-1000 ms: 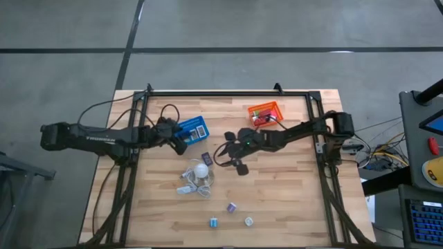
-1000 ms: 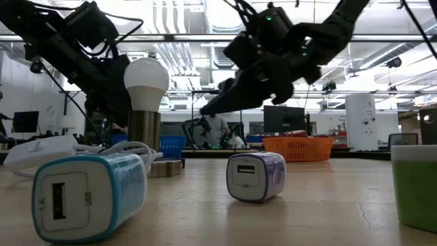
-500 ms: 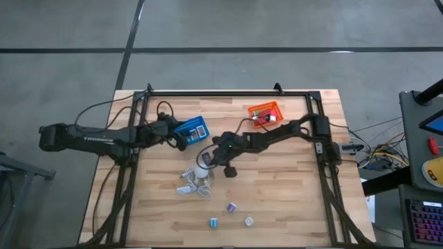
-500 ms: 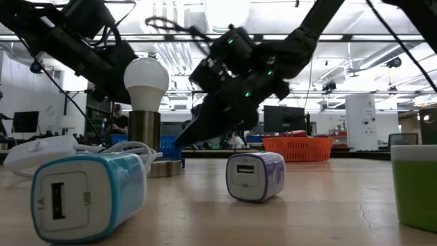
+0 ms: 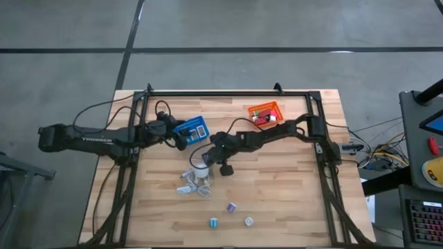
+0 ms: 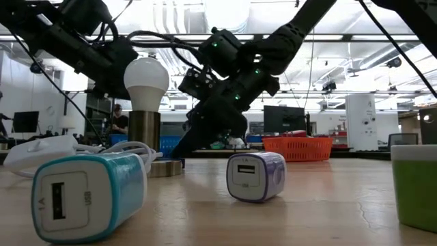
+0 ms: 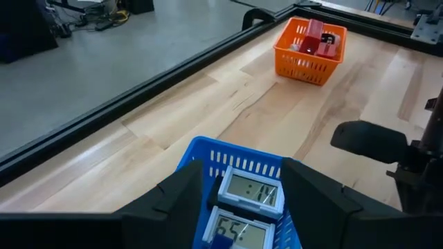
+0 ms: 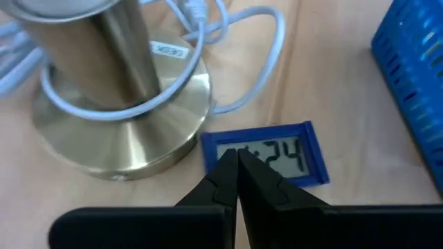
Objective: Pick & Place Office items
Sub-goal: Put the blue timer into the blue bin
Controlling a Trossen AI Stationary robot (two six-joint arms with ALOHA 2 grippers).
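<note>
**A:** If you start from the high view, how much looks sorted?

**B:** Some. The orange basket (image 5: 266, 112) behind the right gripper (image 5: 205, 160) holds red pieces, and the blue basket (image 5: 194, 128) sits right at the left gripper (image 5: 181, 138). Three small cubes, the purple cube (image 5: 231, 207), the teal cube (image 5: 214, 222) and the pale cube (image 5: 248, 221), lie loose on the table (image 5: 291, 200), well apart from both grippers. So I judge it partly done.

**A:** And the low view?

**B:** The right gripper (image 6: 188, 140) hangs low beside the lamp (image 6: 145, 109), beyond the purple cube (image 6: 255, 177) and the teal cube (image 6: 89, 197). A green item (image 6: 414, 184) sits at the edge, also unplaced.

**A:** Left wrist view?

**B:** The left gripper (image 7: 242, 200) has its fingers partly open over the blue basket (image 7: 242, 166), holding nothing. Two small clocks (image 7: 246, 204) already lie in the basket between the fingers. The orange basket (image 7: 309, 52) with the red pieces (image 7: 317, 40) is far ahead.

**A:** Right wrist view?

**B:** The right gripper (image 8: 237, 169) has its tips pressed together, empty, just over a blue-framed clock (image 8: 266, 159) lying flat on the table, touching or nearly touching the lamp's brass base (image 8: 124, 131). The white cord (image 8: 242, 62) loops around it. That clock looks like the next pick; the gripper would need to spread first.
</note>
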